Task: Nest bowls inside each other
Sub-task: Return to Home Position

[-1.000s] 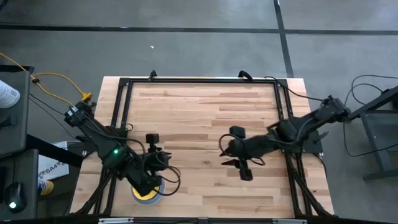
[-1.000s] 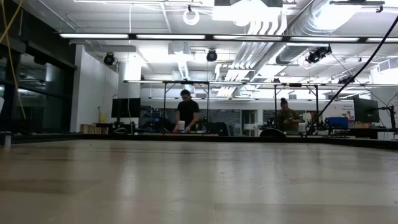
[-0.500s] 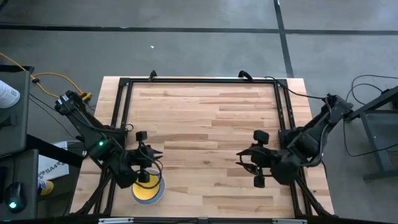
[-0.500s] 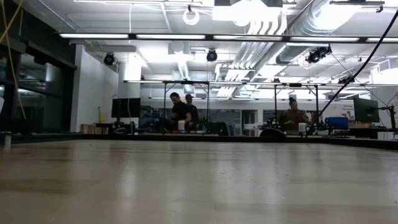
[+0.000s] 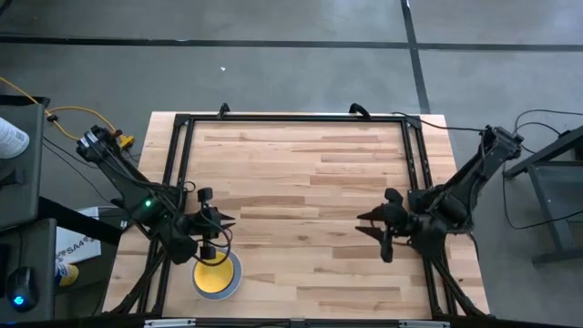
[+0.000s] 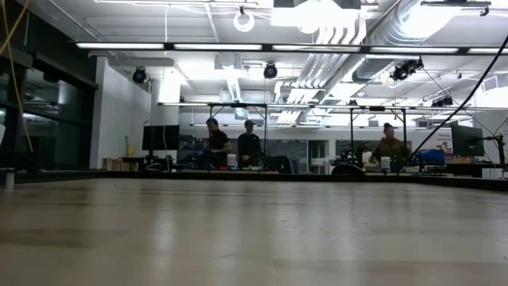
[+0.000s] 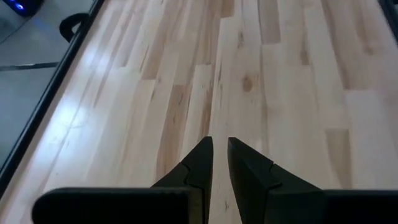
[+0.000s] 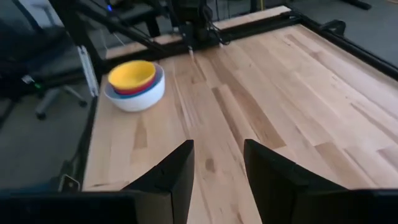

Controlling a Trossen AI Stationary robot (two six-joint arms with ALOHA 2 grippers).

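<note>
- The dark six-joint left arm (image 5: 137, 196) lies at about 8 o'clock in the high view. It runs from its shoulder at 10 o'clock down to a folded elbow.
- The left gripper (image 5: 221, 228) is a dark two-finger claw pointing toward 3 o'clock. Its fingers (image 7: 199, 168) are drawn almost together, with only a thin slit between them.
- The dark six-joint right arm (image 5: 465, 187) lies at about 4 o'clock, folded back from its shoulder at 2 o'clock.
- The right gripper (image 5: 369, 228), also a dark two-finger claw, points toward 9 o'clock and faces the left one, well apart from it. Its fingers (image 8: 180, 168) are partly open, with a small gap between them.
</note>
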